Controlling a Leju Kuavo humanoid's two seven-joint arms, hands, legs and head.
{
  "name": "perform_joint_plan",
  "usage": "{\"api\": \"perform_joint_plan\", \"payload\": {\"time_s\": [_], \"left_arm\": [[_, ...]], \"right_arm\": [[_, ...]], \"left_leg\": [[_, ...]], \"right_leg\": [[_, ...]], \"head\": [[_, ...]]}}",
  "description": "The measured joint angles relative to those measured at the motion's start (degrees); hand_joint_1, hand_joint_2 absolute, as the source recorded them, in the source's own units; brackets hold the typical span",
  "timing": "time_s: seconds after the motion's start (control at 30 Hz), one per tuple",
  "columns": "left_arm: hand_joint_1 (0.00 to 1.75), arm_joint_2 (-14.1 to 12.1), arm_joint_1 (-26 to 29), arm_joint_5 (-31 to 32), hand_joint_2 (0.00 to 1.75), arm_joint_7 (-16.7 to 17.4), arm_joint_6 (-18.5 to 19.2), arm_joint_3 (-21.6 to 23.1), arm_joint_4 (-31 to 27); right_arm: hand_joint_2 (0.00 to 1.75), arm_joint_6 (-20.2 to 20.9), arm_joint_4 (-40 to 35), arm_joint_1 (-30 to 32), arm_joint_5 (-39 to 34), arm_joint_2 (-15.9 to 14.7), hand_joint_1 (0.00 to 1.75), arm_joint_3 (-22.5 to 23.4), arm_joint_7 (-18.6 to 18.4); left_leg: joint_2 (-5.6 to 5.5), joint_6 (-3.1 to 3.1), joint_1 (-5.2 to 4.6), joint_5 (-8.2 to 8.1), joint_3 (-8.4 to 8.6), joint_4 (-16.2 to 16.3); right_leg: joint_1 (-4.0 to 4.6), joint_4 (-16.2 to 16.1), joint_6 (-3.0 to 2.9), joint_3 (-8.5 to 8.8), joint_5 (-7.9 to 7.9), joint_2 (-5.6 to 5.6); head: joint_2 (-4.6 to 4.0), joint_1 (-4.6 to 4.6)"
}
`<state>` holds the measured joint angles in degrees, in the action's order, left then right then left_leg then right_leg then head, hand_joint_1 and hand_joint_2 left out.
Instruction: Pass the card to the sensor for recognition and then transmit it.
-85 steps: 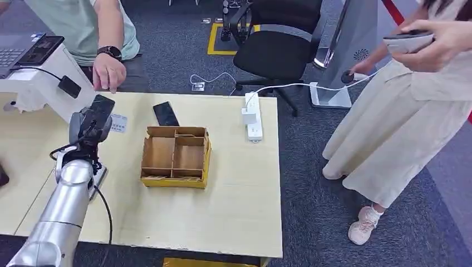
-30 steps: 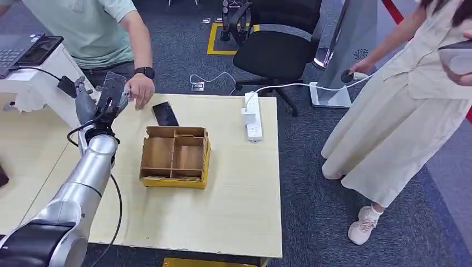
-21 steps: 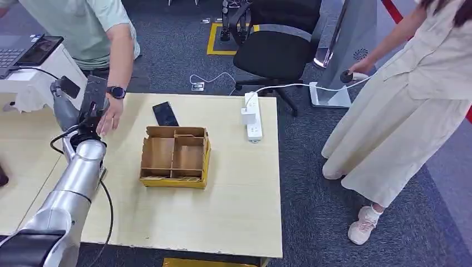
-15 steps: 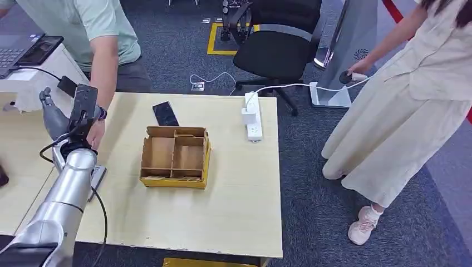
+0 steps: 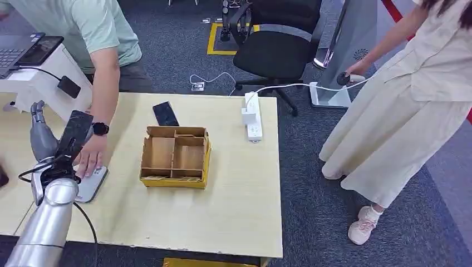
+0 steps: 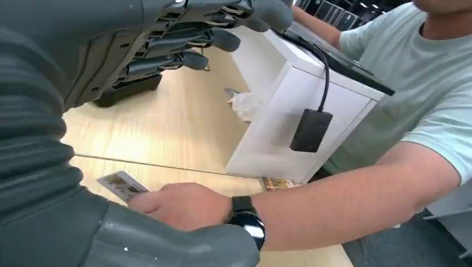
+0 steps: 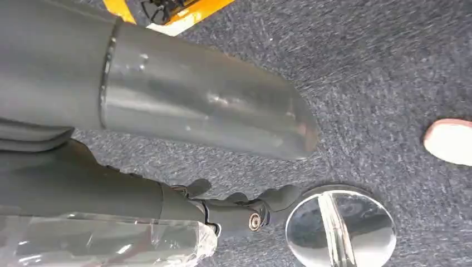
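Just beside our left hand (image 5: 55,142), raised above the pale wooden table (image 5: 234,194) with fingers spread and nothing in them, a person's hand (image 5: 92,157) presses a card (image 6: 121,185) onto the flat grey sensor pad (image 5: 89,188). We judge the recognition step under way; taking up the card and passing it on remains. Our right hand (image 7: 245,214) hangs over blue-grey carpet; it is open and empty. Beyond our left hand sit a divided cardboard box (image 5: 176,156), a dark phone (image 5: 165,113) and a power strip (image 5: 252,115).

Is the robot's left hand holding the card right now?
No. The left hand is open; a person's hand holds the card on the table.
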<state>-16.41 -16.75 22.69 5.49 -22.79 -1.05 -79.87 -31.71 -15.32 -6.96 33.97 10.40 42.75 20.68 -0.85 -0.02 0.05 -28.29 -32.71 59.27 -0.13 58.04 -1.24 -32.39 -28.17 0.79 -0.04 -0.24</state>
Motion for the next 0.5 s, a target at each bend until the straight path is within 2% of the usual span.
{"api": "perform_joint_plan", "payload": {"time_s": [0.4, 0.5], "left_arm": [[0.00, -0.24, 8.66, 5.63, 1.75, -2.12, 1.37, -1.03, -12.40], [0.00, -0.04, 11.38, 9.24, 1.75, -3.12, 1.55, -1.09, -15.35]], "right_arm": [[0.00, 0.15, -0.46, -0.07, -0.63, -0.02, 0.00, -0.26, 0.33], [0.00, 0.15, -0.46, -0.04, -0.96, -0.02, 0.00, -0.48, 0.52]], "left_leg": [[-0.01, 0.00, 0.00, 0.00, 0.00, 0.00], [0.00, 0.00, 0.00, 0.00, 0.00, -0.01]], "right_leg": [[0.00, 0.00, 0.00, 0.01, 0.00, -0.02], [0.00, 0.00, 0.00, 0.00, 0.00, 0.00]], "head": [[0.00, 0.00], [0.00, -0.02]]}}
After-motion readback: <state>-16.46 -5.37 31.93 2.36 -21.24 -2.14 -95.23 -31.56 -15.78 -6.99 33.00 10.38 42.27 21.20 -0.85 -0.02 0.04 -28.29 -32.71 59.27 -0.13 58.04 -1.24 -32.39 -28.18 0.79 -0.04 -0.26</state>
